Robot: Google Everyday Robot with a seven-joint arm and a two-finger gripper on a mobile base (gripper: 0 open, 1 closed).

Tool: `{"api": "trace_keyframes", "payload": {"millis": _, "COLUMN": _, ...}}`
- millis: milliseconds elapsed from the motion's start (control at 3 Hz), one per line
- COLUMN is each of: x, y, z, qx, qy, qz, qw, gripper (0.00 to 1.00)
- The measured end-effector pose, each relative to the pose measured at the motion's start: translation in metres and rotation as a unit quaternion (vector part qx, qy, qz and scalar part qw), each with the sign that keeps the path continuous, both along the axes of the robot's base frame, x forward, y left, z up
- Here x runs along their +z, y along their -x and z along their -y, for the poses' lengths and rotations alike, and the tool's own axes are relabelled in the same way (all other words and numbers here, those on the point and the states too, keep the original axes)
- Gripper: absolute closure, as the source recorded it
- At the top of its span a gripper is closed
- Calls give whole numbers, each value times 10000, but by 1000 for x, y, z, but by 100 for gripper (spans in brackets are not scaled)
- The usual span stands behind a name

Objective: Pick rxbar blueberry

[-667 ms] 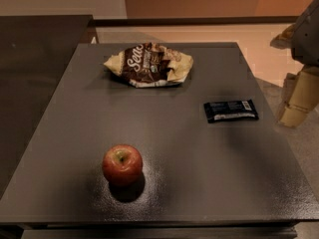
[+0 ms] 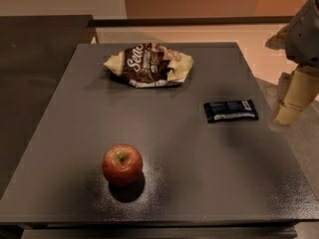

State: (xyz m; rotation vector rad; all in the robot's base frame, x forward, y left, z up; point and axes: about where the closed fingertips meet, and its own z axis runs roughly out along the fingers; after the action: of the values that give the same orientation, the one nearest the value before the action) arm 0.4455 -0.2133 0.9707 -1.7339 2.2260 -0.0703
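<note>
The gripper (image 2: 293, 99) is seen near the rxbar blueberry (image 2: 231, 110), at its three o'clock, beyond the table (image 2: 199, 183) edge; it is open and empty.

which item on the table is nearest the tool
The rxbar, the dark flat bar near the right edge; the tool hangs just right of it. The bag and apple lie farther left.

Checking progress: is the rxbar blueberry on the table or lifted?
The rxbar blueberry lies flat on the table; the hand, past the table edge, is apart from it.
</note>
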Motion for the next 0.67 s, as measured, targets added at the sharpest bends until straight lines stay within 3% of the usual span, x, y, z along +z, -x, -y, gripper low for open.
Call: {"api": "trace_keyframes", "payload": {"millis": 667, "x": -30, "y": -43, "z": -11, "qx": 240, "qy": -90, "qz": -226, "qw": 9994, "gripper": 0}}
